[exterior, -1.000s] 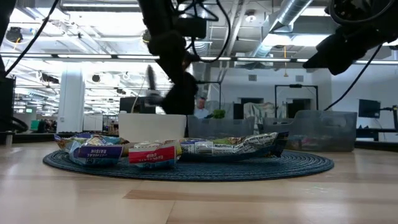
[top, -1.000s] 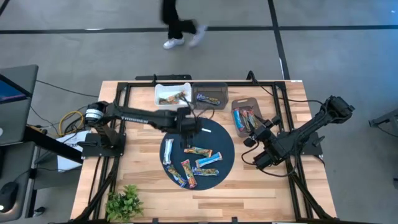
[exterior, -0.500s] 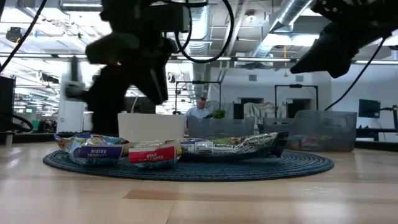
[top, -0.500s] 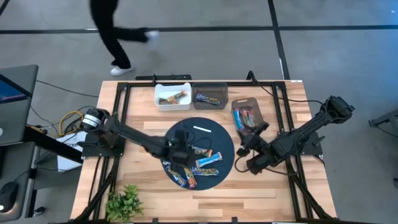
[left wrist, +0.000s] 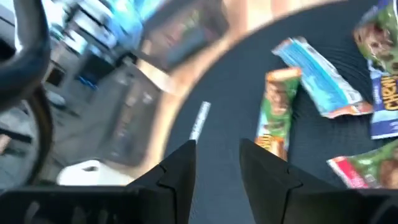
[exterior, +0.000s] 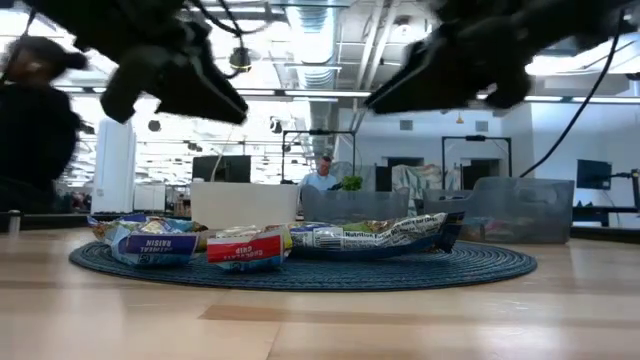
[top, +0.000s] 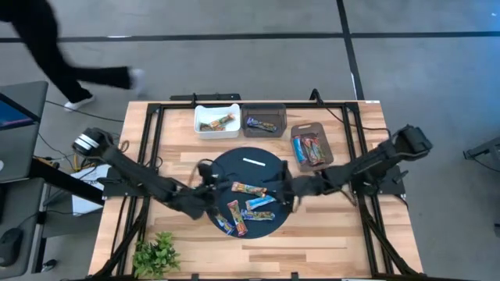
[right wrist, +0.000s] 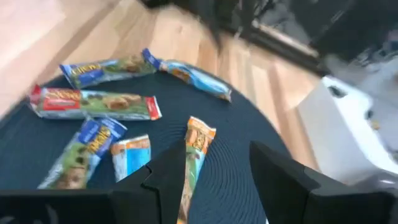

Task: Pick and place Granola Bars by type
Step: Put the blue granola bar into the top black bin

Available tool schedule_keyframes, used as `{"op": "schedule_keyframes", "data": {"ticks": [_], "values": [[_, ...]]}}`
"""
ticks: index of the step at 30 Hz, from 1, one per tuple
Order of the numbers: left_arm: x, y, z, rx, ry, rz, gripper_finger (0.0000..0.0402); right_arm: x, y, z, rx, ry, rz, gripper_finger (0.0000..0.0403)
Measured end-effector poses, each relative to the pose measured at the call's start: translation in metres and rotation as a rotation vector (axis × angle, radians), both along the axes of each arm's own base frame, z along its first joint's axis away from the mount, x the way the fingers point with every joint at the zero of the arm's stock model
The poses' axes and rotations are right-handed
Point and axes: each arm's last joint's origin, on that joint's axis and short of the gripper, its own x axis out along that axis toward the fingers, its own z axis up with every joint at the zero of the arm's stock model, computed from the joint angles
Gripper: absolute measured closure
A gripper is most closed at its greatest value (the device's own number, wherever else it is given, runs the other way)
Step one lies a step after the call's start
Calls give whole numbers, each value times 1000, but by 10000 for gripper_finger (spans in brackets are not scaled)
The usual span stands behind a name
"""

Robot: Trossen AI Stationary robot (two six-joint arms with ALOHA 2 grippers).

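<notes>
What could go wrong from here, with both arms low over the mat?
1. The left gripper and right gripper both hang over the dark round mat, open and empty; reaching for the same bar could make them collide.
2. The granola bars lie close together, some touching, so a grasp may catch two types at once.
</notes>
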Motion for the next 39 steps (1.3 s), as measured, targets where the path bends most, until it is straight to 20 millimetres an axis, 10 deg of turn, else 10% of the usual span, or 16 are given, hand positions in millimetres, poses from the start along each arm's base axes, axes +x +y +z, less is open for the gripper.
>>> {"op": "schedule_keyframes", "data": {"ticks": [11,19,39], "values": [[-61,28,13,-86,-230,74,283,59,-41,-26,115,103,40,232],[-71,30,12,-146,-248,45,283,102,-40,-44,163,182,175,232],[-72,29,10,-177,-249,51,283,78,26,-48,264,530,258,232]]}}
